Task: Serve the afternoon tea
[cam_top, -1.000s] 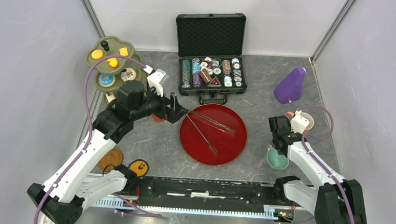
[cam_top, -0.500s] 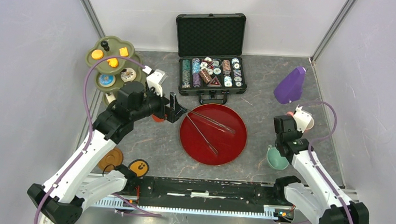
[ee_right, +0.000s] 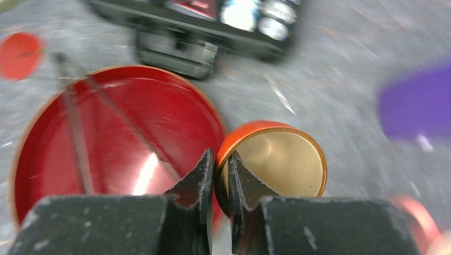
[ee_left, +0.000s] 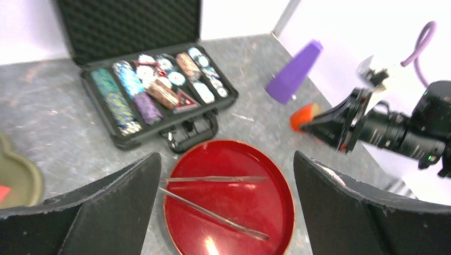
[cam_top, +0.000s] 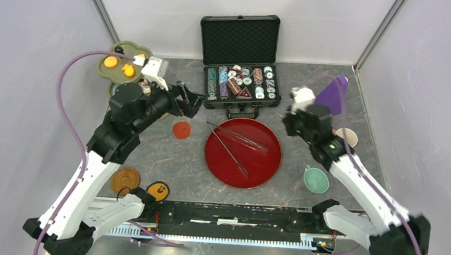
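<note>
Your right arm has swung away from the cups at the right edge, up toward the middle of the table. The right gripper (ee_right: pixel 220 159) now pinches the rim of the small orange cup with a cream inside (ee_right: pixel 276 159), one finger inside the rim and one outside. The cup is held tilted, mouth toward the wrist camera, just beside the right rim of the dark-red round tray (cam_top: pixel 262 165) and near the purple plastic wedge (cam_top: pixel 330 95). Your left gripper (ee_left: pixel 226 175) has drawn back from the flat orange round saucer (cam_top: pixel 181 129), which lies left of the tray. Its fingers stand spread wide. The teal cup (cam_top: pixel 316 180) and pink cup (cam_top: pixel 347 136) sit at the right.
</note>
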Robot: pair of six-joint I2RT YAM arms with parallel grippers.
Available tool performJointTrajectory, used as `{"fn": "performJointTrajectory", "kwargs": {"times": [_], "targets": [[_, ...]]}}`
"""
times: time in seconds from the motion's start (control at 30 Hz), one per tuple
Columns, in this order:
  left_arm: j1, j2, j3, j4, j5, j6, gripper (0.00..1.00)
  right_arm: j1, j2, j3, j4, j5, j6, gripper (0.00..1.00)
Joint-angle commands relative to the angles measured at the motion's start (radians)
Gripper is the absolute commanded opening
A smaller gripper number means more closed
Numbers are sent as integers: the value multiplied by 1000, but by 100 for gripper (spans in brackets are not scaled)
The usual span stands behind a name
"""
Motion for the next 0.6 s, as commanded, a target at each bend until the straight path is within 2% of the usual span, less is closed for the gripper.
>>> {"fn": "performJointTrajectory", "kwargs": {"times": [0.0, 0.17, 0.23, 0.37, 0.57], "targets": [[-1, -117, -13, 117, -254, 2, 100, 245, 252, 235, 139, -93, -103, 0], [22, -343, -203, 218, -541, 39, 100, 452, 570, 504, 162, -80, -95, 0], [42, -439, -269, 240, -607, 36, 100, 514, 686, 608, 166, -80, -101, 0], [57, -570, -338, 291, -669, 53, 100, 606, 941, 860, 112, -75, -106, 0], [71, -582, -333, 279, -656, 50, 100, 687, 1237, 1223, -19, -2, -139, 0]]}}
